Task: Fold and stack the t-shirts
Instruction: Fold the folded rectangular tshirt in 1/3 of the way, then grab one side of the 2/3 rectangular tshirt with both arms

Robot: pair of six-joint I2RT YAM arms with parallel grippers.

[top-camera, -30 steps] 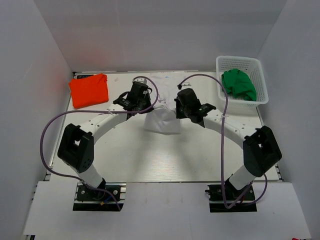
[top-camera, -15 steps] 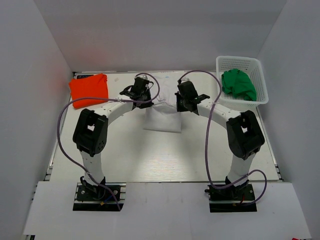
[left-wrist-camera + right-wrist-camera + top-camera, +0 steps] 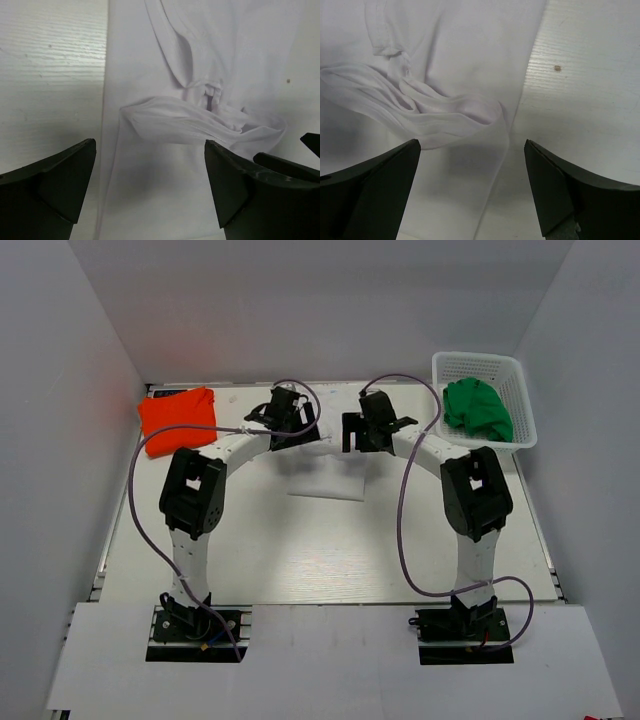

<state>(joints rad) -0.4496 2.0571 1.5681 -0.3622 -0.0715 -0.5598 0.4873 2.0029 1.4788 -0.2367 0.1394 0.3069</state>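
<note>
**Both hands spread above the white t-shirt at mid-surface**

At the bottom of the overhead frame the two arm bases sit on the near edge of the pale wood-grain surface (image 3: pixel 300 560). Just above frame centre lies the soft white cloth t-shirt (image 3: pixel 328 472), partly folded, its near edge a straight line.

Over its far part, the left hand (image 3: pixel 290 423) and the right hand (image 3: pixel 362 430) hang near each other, both released with fingers spread and nothing between them. In the left wrist view, the left hand (image 3: pixel 150 185) frames a bunched ridge of the white t-shirt (image 3: pixel 200 120) with flat cloth around it; the right wrist view shows the right hand (image 3: pixel 472 187) over the same kind of ridge in the white t-shirt (image 3: pixel 435 105), bare surface (image 3: pixel 585 90) to the right.

At upper left lies the folded bright orange cloth t-shirt (image 3: pixel 178 420). At upper right, the crumpled green cloth t-shirt (image 3: pixel 477 408) sits inside the white plastic lattice basket (image 3: pixel 480 367).
</note>
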